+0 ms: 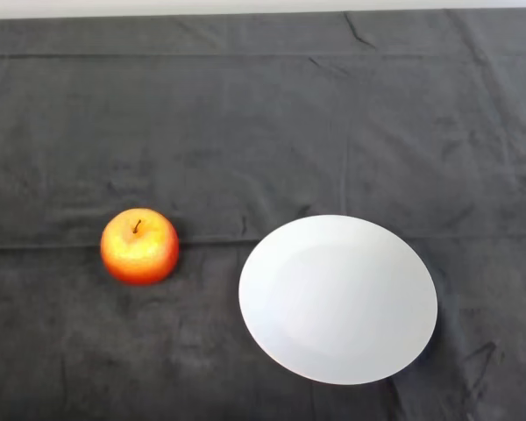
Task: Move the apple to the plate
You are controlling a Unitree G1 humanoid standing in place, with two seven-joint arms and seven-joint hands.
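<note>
You have it all left to do: the apple (pixel 139 246) sits stem-up towards the worktop's (pixel 263 114) left edge, beside the bare plate (pixel 337 299) (robot hands unseen, the left one open).

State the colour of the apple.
The apple is red-orange with a yellow patch around its stem, seen in the head view.

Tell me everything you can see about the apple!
The apple is round and shiny, red-orange around the sides and yellow on top, with a short dark stem poking up from its dimple. It looks whole and sits upright on the dark cloth, left of the white plate and not touching it. Nothing else touches it.
</note>
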